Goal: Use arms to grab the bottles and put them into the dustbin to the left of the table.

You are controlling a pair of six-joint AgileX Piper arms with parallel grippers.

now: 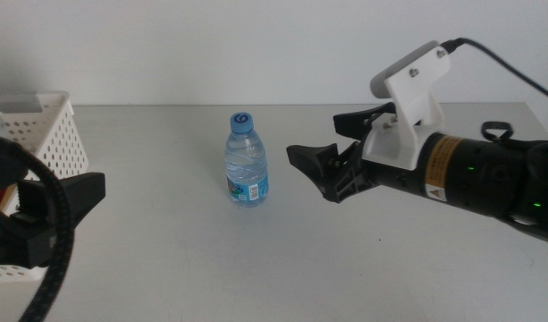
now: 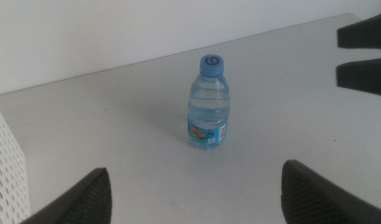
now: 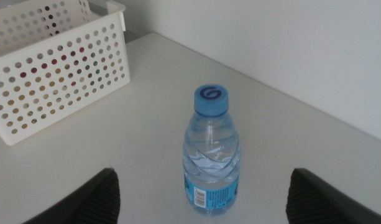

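At the far left of the middle view stands the white plastic rectangular basket with perforated sides point(image 1: 37, 130), set at the desk's left edge, presumably so that a carried bottle can be dropped in from above; coloured shapes show through its holes in the right wrist view, though what they are is hard to tell. Just in front of it, low in the picture, waits the left end effector point(image 1: 72, 192), black, its jaws spread wide and aimed across the plain light-grey matte desk point(image 1: 166, 259) toward the bottle, well apart from it. Near the middle stands the small clear water bottle with a blue cap and blue label point(image 1: 245, 163), upright and alone, touched by nothing. To its right comes the right end effector point(image 1: 332, 152), black jaws under a white housing with a yellow sticker, held above the height of the bottle's top. Its jaws are parted wider than the bottle, near it but not touching, seemingly lined up for a side grasp.
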